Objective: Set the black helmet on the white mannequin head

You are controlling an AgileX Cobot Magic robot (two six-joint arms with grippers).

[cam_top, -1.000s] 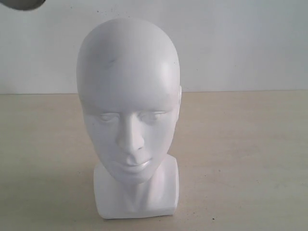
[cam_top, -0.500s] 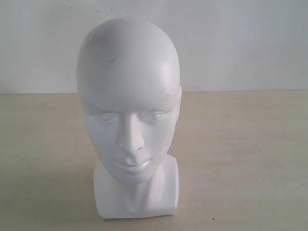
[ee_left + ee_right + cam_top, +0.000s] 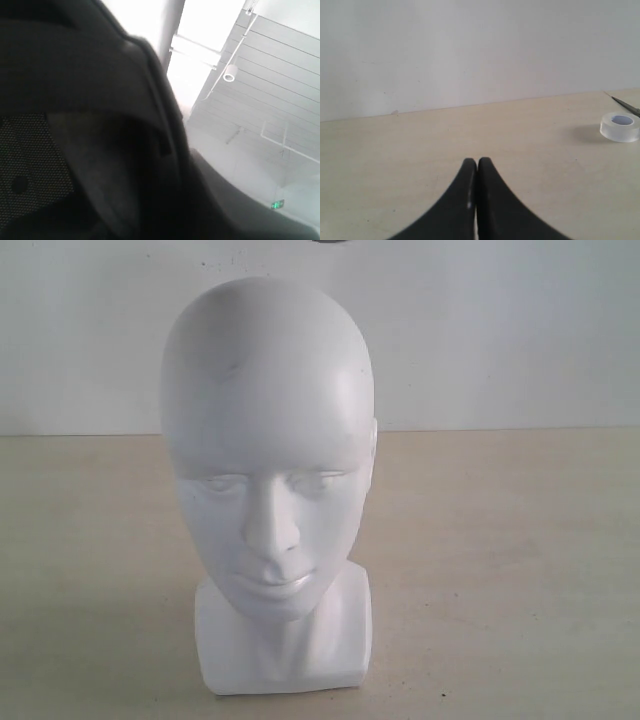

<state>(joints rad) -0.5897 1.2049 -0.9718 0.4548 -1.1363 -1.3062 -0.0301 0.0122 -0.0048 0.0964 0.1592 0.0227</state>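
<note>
The white mannequin head (image 3: 268, 455) stands upright on its base block in the middle of the table, facing the exterior camera, bare on top. A thin dark sliver (image 3: 330, 242) shows at the top edge of that view, above the head; it is too small to identify. The black helmet (image 3: 100, 75) fills most of the left wrist view, with its padded mesh lining (image 3: 30, 165) towards the camera and a ceiling behind it. It is off the table and hides my left gripper's fingers. My right gripper (image 3: 477, 161) is shut and empty, low over the table.
A roll of clear tape (image 3: 619, 126) lies on the beige table (image 3: 395, 150) in the right wrist view, with a thin dark tool (image 3: 626, 105) just beyond it. A plain white wall (image 3: 500, 330) stands behind the table.
A dark shape at the top left corner of the exterior view one second ago left the frame. Now a dark sliver shows at the top edge above the head. The head has not moved.
</note>
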